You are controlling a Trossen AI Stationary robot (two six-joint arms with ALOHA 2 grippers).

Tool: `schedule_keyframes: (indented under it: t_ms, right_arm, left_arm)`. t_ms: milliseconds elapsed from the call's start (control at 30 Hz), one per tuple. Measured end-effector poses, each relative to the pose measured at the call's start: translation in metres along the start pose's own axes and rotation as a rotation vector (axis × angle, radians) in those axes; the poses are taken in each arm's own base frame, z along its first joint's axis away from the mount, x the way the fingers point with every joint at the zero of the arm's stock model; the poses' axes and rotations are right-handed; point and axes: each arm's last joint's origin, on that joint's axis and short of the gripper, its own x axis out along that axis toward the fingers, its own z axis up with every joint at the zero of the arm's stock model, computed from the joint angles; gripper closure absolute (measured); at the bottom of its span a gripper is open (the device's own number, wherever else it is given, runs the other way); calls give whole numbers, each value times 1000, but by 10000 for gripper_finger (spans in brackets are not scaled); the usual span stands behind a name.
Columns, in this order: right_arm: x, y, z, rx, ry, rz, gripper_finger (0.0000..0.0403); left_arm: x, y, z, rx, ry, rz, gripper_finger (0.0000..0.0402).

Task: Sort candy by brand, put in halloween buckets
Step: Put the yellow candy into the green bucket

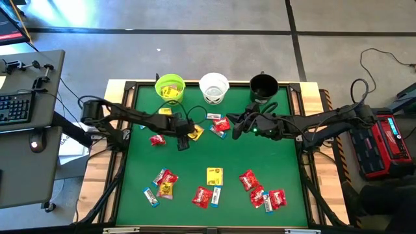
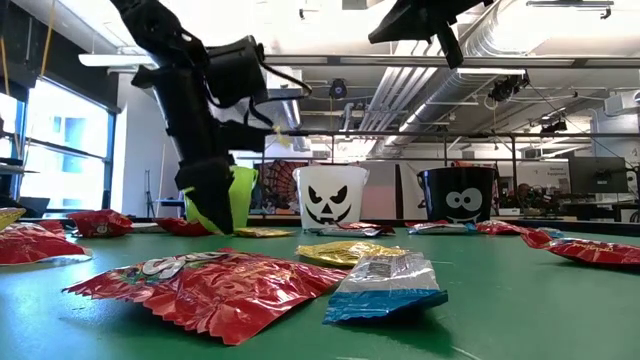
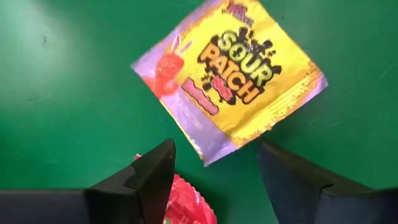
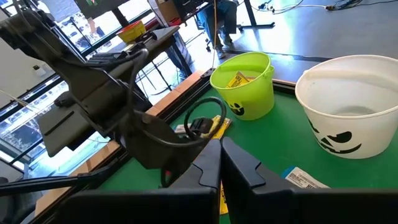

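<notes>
A yellow-and-purple packet [image 3: 231, 74] lies on green felt [image 3: 62, 93]; lime [image 4: 244, 84], white [image 4: 350, 111] and black [image 1: 263, 86] buckets.

Lime green bucket [image 1: 171, 87], white bucket [image 1: 214, 88] and black bucket [image 1: 263, 86] upright in a row, yellow packet [image 1: 195, 133], red packets [image 1: 221, 125] and blue-and-white bars [image 1: 151, 197] scattered flat before the white bucket

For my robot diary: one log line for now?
left claw: open over yellow Sour Patch packet | right claw: shut, empty | lime green bucket: holds yellow candy

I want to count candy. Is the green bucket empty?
No. The green bucket stands upright with a yellow packet inside.
</notes>
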Motion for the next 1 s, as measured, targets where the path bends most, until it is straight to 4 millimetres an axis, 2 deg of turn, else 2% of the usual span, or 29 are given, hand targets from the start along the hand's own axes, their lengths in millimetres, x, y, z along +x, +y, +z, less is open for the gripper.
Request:
schedule_keyframes:
  t_ms: [233, 367, 467, 667, 867, 1000]
  right_arm:
    - [0, 0, 0, 0, 0, 0, 402]
    - [0, 0, 0, 0, 0, 0, 402]
    - [0, 0, 0, 0, 0, 0, 402]
    - [0, 0, 0, 1, -1, 0, 402]
    - [0, 0, 0, 1, -1, 0, 402]
    - [0, 0, 0, 1, -1, 0, 402]
  left_arm:
    - [9, -3, 1, 36, 4, 1, 215]
    - [9, -3, 4, 29, -24, -5, 246]
    - [9, -3, 5, 25, -39, -11, 285]
    - [9, -6, 6, 78, -51, -9, 389]
    - [-1, -11, 21, 114, -90, -24, 400]
    - [-15, -10, 36, 111, -114, -37, 401]
